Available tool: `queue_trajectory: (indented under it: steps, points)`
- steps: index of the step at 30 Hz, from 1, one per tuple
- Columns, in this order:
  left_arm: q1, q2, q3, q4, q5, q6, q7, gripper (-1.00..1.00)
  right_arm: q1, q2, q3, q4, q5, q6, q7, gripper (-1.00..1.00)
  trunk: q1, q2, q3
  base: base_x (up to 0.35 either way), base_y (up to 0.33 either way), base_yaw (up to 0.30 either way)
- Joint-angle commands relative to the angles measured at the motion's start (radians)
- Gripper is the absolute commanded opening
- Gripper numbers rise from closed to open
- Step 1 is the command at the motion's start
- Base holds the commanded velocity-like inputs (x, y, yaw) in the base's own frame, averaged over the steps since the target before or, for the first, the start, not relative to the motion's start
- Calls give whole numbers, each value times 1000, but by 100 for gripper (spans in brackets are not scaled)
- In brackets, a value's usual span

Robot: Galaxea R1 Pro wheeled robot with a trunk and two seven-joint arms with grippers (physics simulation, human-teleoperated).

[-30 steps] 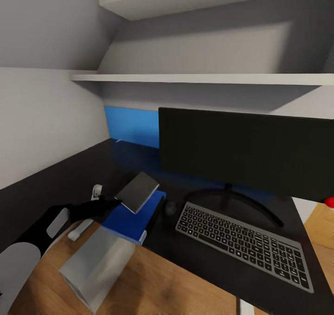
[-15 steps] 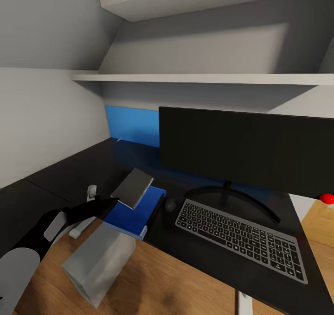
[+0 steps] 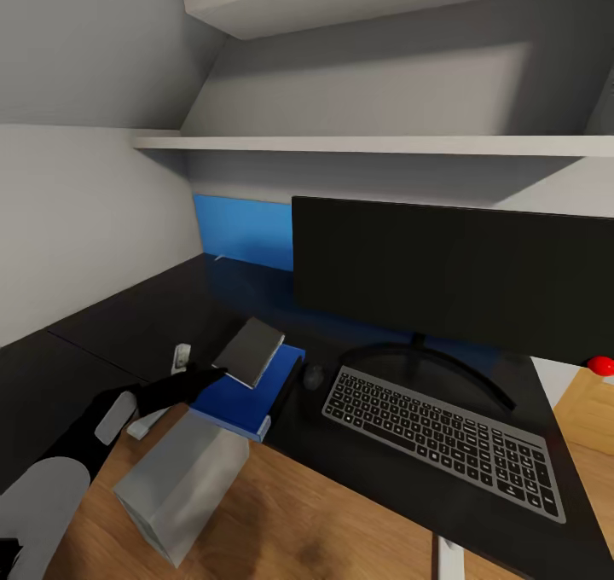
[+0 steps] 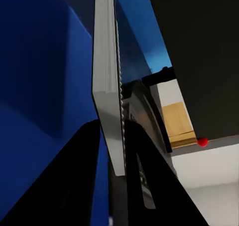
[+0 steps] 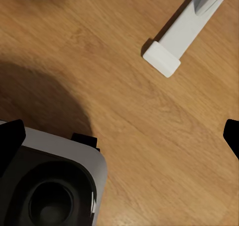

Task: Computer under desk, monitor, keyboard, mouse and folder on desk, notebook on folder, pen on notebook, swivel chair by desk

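Jaws, left: clamped shut on the near corner of the notebook (image 3: 248,352); my left gripper (image 3: 207,374) reaches in from the desk's front edge, seen from the head.
Notebook, head view: tilted, its far end raised, held over the folder (image 3: 247,390); whether its low corner touches the folder I cannot tell.
Folder, head view: flat on the desk (image 3: 128,324) at the front edge, just beside the mouse (image 3: 314,378).
Mouse and keyboard, head view: the mouse sits between the folder and the keyboard (image 3: 444,440); the keyboard lies in front of the monitor (image 3: 452,275).
Computer, head view: the grey tower (image 3: 181,486) stands on the wood floor (image 3: 324,529), below the folder's edge of the desk.
Jaws, left wrist view: my left gripper (image 4: 112,151) has a black finger pressed on each cover of the notebook (image 4: 106,71), seen edge-on; the folder (image 4: 40,86) lies behind it, the monitor (image 4: 199,51) beyond.
Jaws, right: my right wrist camera shows only dark finger tips at the picture's two sides, so I cannot tell their state.
Right wrist view, other: wood floor (image 5: 124,81) and a white leg (image 5: 181,34).
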Motion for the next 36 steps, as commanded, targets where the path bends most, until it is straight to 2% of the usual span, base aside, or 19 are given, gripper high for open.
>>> queue_trajectory:
  steps: [1,36]
  points:
    - [-1,-2,0,0,3,4,7,-100,-1,-2,8,-2,-10,-3,-7,100,0,0,-1,0,0,0]
    - [13,-6,2,2,-5,3,31,-100,-1,-2,8,-2,-10,-3,-7,100,0,0,-1,-34,0,0]
